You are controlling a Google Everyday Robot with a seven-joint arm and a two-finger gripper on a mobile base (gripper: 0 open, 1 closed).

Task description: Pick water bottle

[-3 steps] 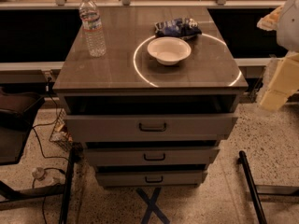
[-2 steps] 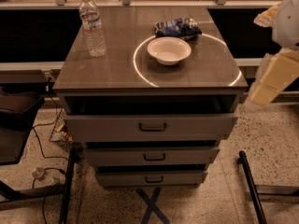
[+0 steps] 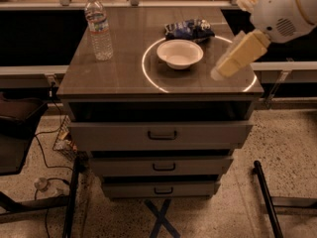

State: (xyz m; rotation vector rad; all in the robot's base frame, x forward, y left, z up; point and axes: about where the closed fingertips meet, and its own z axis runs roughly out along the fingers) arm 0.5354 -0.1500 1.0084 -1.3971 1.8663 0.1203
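Over the cabinet top's (image 3: 124, 66) right side, my gripper (image 3: 225, 67) is hovering. The water bottle (image 3: 99, 29) is standing well left of it. The gripper is fully open.

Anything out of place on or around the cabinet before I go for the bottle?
Nothing spilled: water bottle stands upright, middle left. The top drawer looks pulled partly out. End effector hovers over the right of the cabinet top.

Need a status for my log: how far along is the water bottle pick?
Nothing done yet: the water bottle stands upright, untouched, near the left edge of the cabinet top. In hand: the gripper hovers over the right side, beside the white bowl. Left: cross over, grasp, lift.
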